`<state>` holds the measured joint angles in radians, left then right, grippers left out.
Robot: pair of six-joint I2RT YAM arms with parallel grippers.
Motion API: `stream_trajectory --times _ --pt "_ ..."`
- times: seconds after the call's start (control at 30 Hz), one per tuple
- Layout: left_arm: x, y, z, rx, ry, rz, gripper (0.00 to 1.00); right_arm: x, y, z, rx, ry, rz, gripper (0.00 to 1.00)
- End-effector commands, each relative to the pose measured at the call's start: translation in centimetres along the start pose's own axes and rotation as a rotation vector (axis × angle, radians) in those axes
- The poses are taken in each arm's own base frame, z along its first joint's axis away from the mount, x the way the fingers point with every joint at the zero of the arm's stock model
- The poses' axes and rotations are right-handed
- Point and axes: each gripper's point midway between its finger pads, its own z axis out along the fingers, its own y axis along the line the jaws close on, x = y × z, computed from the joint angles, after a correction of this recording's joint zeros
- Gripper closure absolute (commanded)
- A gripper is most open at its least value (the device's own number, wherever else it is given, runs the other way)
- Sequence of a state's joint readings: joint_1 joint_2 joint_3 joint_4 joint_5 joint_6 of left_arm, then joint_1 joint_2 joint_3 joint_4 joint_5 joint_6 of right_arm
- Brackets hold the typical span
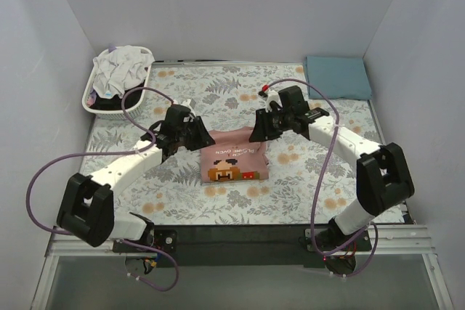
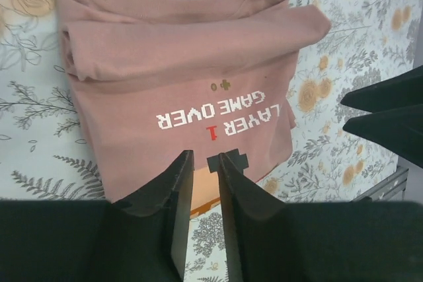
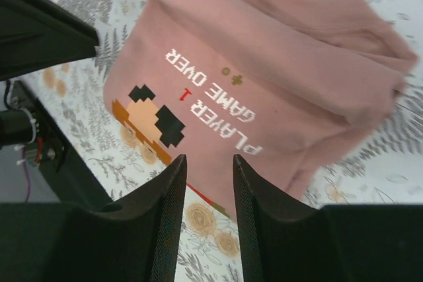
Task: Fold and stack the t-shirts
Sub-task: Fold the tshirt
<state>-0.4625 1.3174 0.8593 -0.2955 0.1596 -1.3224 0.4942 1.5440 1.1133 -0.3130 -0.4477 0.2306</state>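
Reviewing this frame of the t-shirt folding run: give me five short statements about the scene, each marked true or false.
1. The pink t-shirt lies folded with its print facing up. True.
2. The left claw is clamped on the pink t-shirt. False: its jaws stand apart, holding nothing.
3. The teal-blue t-shirt lies folded at the far right of the overhead view. True.
4. The white basket is empty. False: white clothes lie in it.
5. The teal-blue t-shirt sits on the pink one. False: they lie well apart.

Top view looks down; both wrist views closely share the pink t-shirt [image 1: 234, 152].
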Motion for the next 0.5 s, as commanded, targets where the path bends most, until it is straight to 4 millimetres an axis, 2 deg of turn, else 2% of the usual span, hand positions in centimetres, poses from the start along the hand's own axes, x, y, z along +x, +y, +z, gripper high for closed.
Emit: stream_trajectory --times 0.0,0.03,0.1,0.13,0.2,0.23,0.27,0.3,0.33,0.4,0.47 --pt "0.9 -0.7 1.9 0.069 0.036 -0.012 0.83 -1.4 3.0 1.8 -0.24 -0.047 -0.046 0.59" --pt "1.2 0.0 3.0 0.04 0.051 -0.021 0.84 -0.9 2.3 2.8 -0.241 -0.024 -0.033 0.59" --pt "0.1 0.1 4.0 0.02 0.028 -0.025 0.89 -1.4 1.9 3.7 -0.245 -0.024 -0.036 0.6" --pt "0.1 1.1 5.1 -0.021 0.03 -0.032 0.9 -1.2 0.7 4.5 -0.237 -0.012 -0.012 0.61" --pt "-1.2 1.5 6.2 -0.042 0.009 -0.043 0.93 -2.2 -0.3 5.1 -0.241 -0.038 0.008 0.62" --pt "-1.9 1.9 6.6 -0.047 0.008 -0.06 0.93 -2.1 -1.7 5.6 -0.23 -0.031 0.046 0.62" --pt "-1.6 2.9 7.7 -0.069 0.032 -0.079 0.94 -3.0 -2.3 5.9 -0.235 -0.061 0.039 0.62" --pt "-2.4 2.9 8.0 -0.069 0.025 -0.092 0.94 -3.6 -2.7 6.0 -0.248 -0.071 0.049 0.62" --pt "-2.8 3.6 8.4 -0.079 0.023 -0.111 0.94 -3.9 -4.2 6.4 -0.238 -0.08 0.073 0.62" --pt "-3.3 4.4 9.7 -0.097 0.027 -0.131 0.95 -4.6 -6.1 7.0 -0.231 -0.09 0.12 0.62" --pt "-3.6 5.2 10.5 -0.1 0.042 -0.165 0.98 -5.2 -7.2 7.4 -0.227 -0.105 0.14 0.62"
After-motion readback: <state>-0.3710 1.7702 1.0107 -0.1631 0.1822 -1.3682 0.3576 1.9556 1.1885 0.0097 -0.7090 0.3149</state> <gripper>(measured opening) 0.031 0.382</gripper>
